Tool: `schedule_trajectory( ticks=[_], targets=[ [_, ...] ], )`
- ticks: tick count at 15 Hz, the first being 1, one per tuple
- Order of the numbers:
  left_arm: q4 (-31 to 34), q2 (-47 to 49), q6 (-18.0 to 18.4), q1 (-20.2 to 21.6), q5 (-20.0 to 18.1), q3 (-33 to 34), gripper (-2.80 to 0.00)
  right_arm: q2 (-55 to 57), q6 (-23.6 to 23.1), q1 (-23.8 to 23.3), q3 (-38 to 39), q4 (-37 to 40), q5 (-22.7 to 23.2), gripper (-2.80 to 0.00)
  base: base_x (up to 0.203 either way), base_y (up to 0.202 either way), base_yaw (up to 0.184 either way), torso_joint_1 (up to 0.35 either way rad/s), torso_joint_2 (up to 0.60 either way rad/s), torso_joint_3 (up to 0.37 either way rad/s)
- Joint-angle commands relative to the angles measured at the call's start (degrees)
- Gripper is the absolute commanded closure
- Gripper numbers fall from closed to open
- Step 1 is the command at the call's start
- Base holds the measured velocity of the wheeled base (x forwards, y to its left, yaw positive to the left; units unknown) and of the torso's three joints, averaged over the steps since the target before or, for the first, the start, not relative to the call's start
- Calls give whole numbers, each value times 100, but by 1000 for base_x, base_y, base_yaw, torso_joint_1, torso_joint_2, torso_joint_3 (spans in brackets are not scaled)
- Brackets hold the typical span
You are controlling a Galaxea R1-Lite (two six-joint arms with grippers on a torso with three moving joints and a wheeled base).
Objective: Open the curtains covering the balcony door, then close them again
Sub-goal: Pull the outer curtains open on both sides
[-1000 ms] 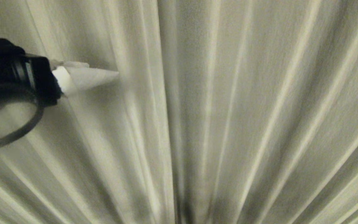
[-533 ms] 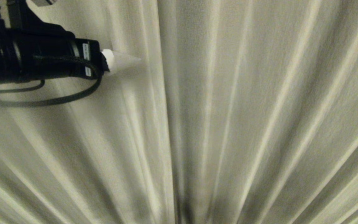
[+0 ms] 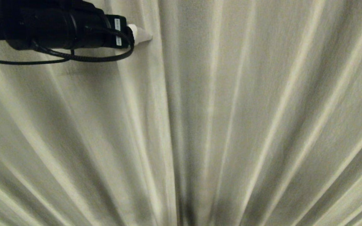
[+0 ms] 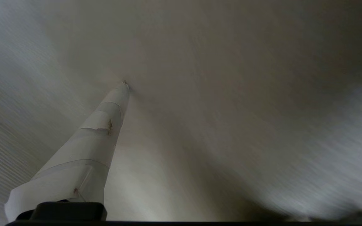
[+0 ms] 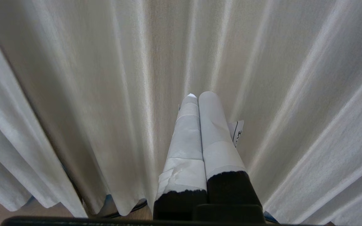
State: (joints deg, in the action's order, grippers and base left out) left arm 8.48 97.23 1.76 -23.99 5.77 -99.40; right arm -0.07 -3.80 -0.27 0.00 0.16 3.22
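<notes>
Right now my left gripper (image 3: 143, 35) has its fingers spread wide, gripping nothing; in the left wrist view one taped white finger (image 4: 90, 141) has its tip pressed into the cloth, while the other is out of frame. From the head camera, that gripper sits high on the left, its tip touching a pleat just left of the dark seam where the two panels seem to meet. Around it, the curtains (image 3: 231, 110) fill the whole picture, cream pleats hanging closed, so the balcony door is fully hidden behind them and I cannot place it.

My right gripper (image 5: 198, 131) is parked low in front of the same drapes, near the hem, with its two taped fingers pressed together on nothing.

I judge the opening has not begun. The risk from here is that the fingers close on too thin a fold, or on none, and the cloth slips out once I pull sideways. Pushing further in could strike the glass I cannot see. The black cable (image 3: 74, 58) looping under the left wrist could also snag a pleat.
</notes>
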Motion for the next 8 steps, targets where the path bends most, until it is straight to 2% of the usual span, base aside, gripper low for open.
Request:
schedule_trajectory(
  ticks=[1,8],
  targets=[
    [-3,403,186,192,111,-308,-280,7,-6,0,0,2,3,0,0,0,0,0,0,0],
    [-376,1100,163,403,126,-1395,-280,7,-6,0,0,2,3,0,0,0,0,0,0,0]
  ],
)
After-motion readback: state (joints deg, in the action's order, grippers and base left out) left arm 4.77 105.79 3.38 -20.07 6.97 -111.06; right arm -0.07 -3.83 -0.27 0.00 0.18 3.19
